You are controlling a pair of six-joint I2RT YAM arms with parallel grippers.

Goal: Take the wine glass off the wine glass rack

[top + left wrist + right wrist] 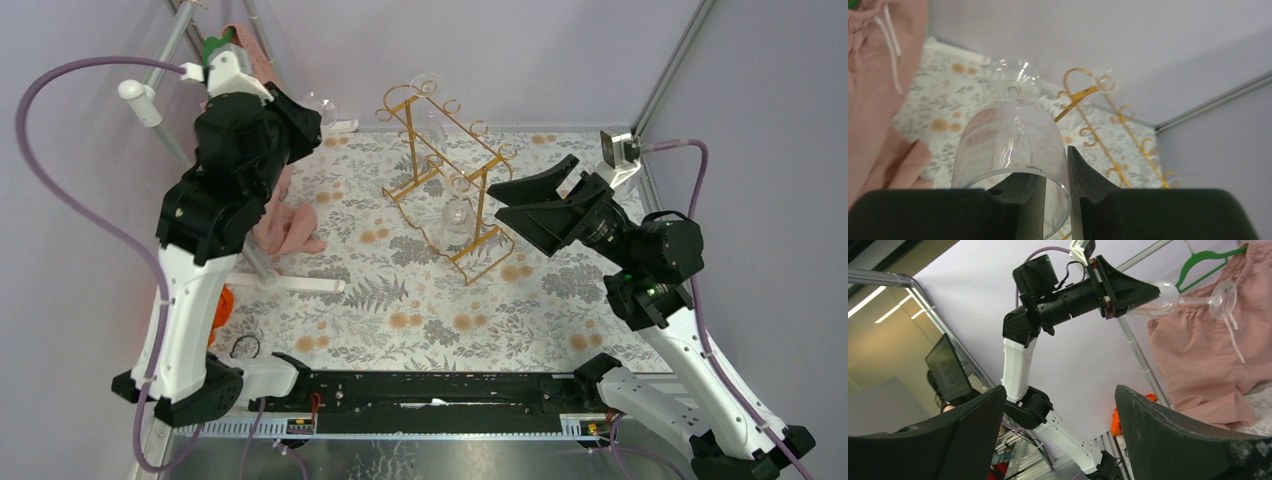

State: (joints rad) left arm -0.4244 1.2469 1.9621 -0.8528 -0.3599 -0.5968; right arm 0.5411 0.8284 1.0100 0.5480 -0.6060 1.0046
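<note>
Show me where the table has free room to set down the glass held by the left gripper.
Widest bare patch: the front middle of the table, between rack, white stand foot and black rail. Crowded: around the pink cloth and under the rack.

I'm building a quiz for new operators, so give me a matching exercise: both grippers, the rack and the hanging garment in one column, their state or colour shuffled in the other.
Column one:
1 left gripper
2 right gripper
3 wine glass rack
4 hanging garment

Column two:
A gold
B open, holding nothing
C pink
D shut on a wine glass

Pairs: 1-D, 2-B, 3-A, 4-C.
</note>
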